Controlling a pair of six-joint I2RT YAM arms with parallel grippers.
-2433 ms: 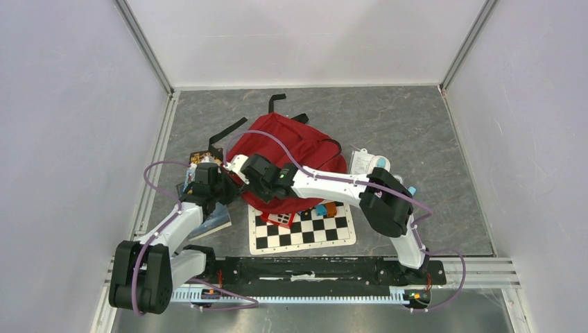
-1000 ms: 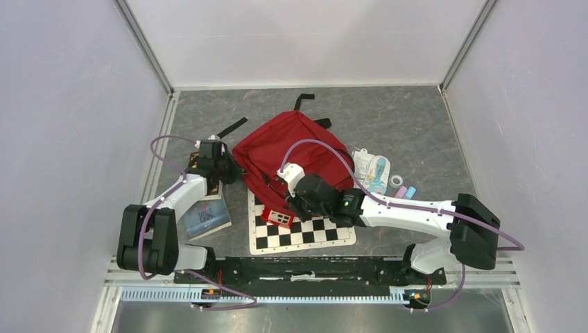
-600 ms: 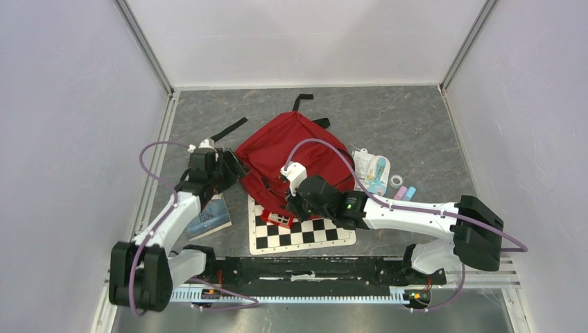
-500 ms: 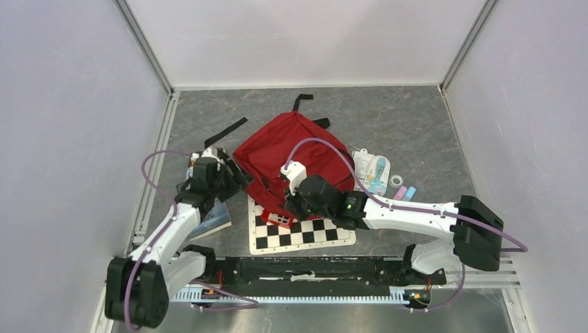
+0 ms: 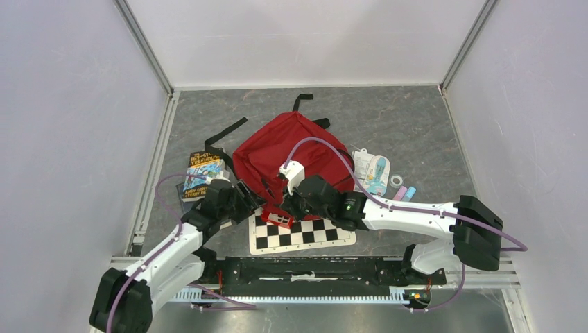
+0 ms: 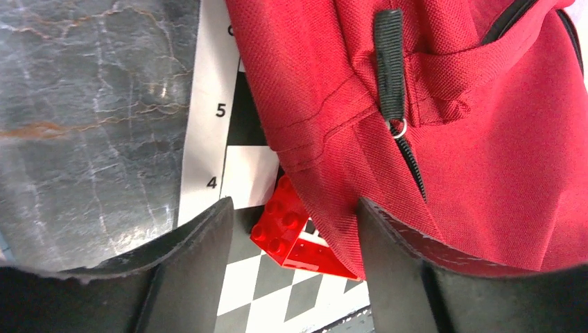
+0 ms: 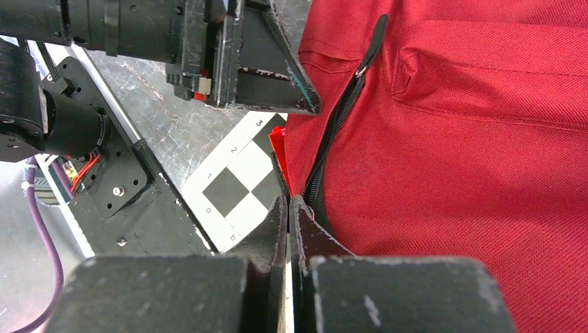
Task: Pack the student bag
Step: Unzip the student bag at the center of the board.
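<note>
Red bag [image 5: 295, 149] lies mid grey table [image 5: 416, 125], its near edge draped over the far side of a chessboard [image 5: 305, 232] & part of a red toy brick [image 6: 281, 222]. L gripper [image 6: 291, 208] is spread wide, brick showing between the fingers, next to board margin nos. "5" & "4". R gripper [image 7: 288, 202] is pinched tight on the bag's zip edge, "3" & "2" readable nearby; books [image 5: 201, 172] lie left of the bag, "Treehouse" readable on the top one.

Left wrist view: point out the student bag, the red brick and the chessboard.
student bag [image 6: 485, 139], left wrist view, red fabric panel right of zipper.
red brick [image 6: 277, 220], left wrist view, studded top face.
chessboard [image 6: 208, 139], left wrist view, white border near numeral 5.
</note>
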